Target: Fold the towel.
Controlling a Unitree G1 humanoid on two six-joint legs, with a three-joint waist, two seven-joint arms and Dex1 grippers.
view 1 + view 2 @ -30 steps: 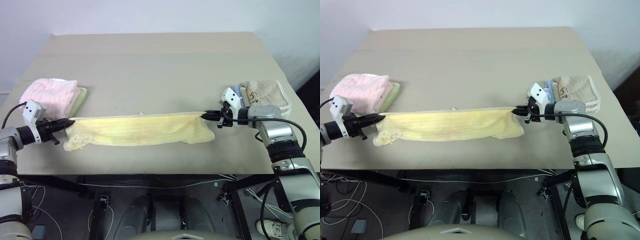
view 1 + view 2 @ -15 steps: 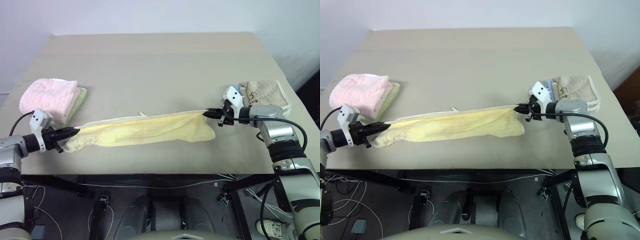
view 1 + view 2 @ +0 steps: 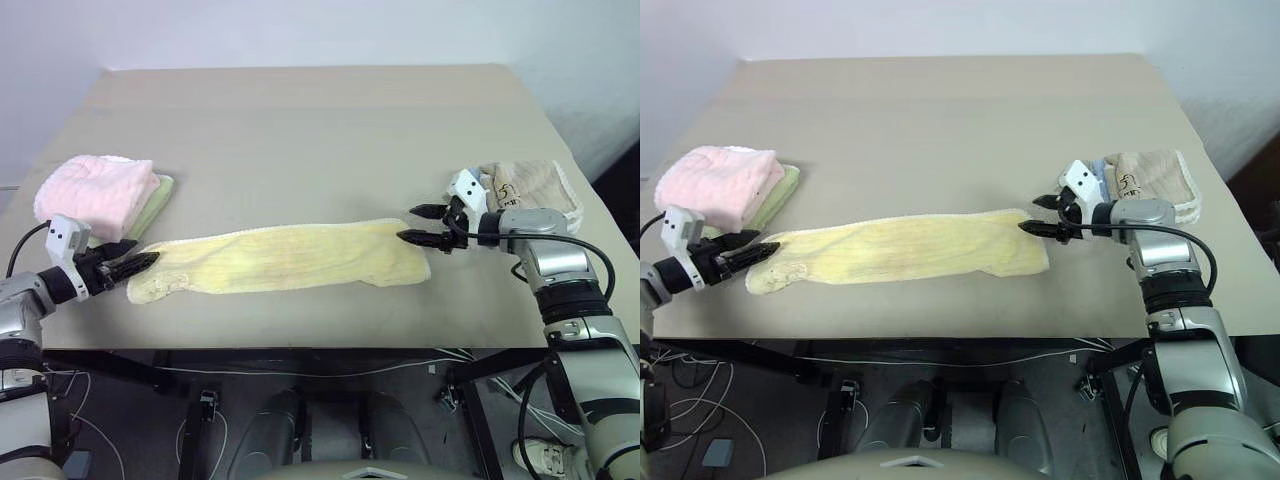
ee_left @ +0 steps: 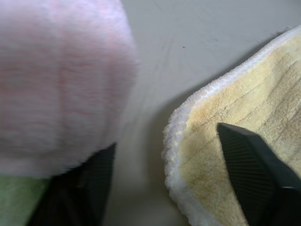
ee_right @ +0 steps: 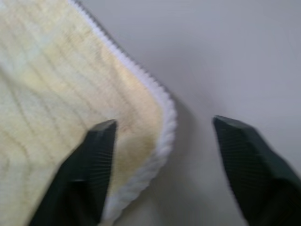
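Pale yellow towel (image 3: 285, 260) lies flat in a long strip across the near part of the beige table (image 3: 320, 130), its long axis running side to side between the robot's two arms. It looks already doubled lengthwise, so the job seems partway done.

At the strip's left end, the left claw (image 3: 138, 266) has its jaws spread wide and grips nothing. The left wrist view shows one black finger (image 4: 254, 174) over the towel's corner and the other beside a fluffy pink towel (image 3: 98, 190), which sits folded on a green cloth just beyond that end.

At the strip's right end, the right claw (image 3: 420, 225) is also wide and empty. The right wrist view shows one finger (image 5: 94, 160) above the towel's white stitched edge and the other over bare table. A folded beige towel (image 3: 530, 190) rests just behind this arm.

Each claw sits at its own end, pointing inward along the strip, so neither is clearly nearer. A likely next fold would bring one short end over to the other, and either arm could start it by closing on the corner already between its fingers.
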